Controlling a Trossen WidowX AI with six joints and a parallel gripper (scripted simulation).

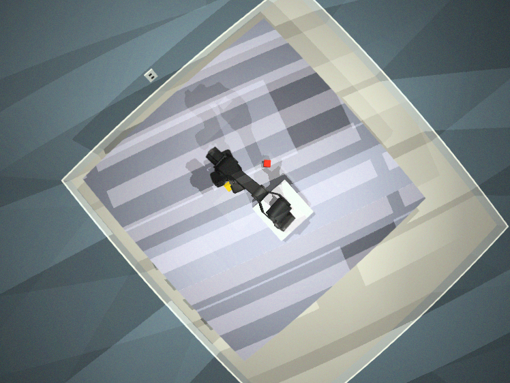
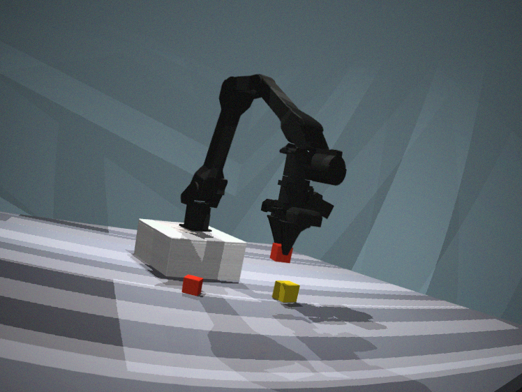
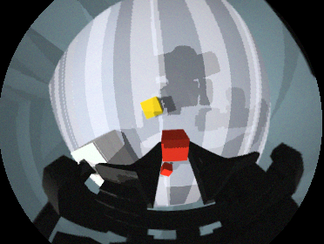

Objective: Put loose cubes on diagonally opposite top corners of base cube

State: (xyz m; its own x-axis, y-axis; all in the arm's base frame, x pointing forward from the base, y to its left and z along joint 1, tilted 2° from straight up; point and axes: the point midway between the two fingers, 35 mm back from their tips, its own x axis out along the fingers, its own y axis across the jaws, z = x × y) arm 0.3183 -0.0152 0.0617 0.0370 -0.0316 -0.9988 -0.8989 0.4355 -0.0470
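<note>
My gripper [image 2: 282, 251] [image 3: 173, 144] is shut on a red cube [image 2: 275, 251] [image 3: 175, 139] and holds it clear above the table, looking roughly level. The yellow base cube [image 1: 228, 186] [image 2: 287, 291] [image 3: 151, 107] sits on the table, larger than the red ones, with nothing on top. In the top view the gripper partly covers it, and the held cube is hidden there. The other loose red cube [image 1: 266, 163] [image 2: 192, 285] [image 3: 166, 169] lies on the table left of the yellow cube and in front of the arm's white mount in the exterior view, apart from both.
The arm stands on a white block [image 1: 303, 208] [image 2: 202, 261] [image 3: 89, 153]. The striped table [image 1: 247, 288] [image 2: 160, 345] carries the arm's shadows. A small white socket-like piece [image 1: 151, 75] lies outside the pale border in the top view.
</note>
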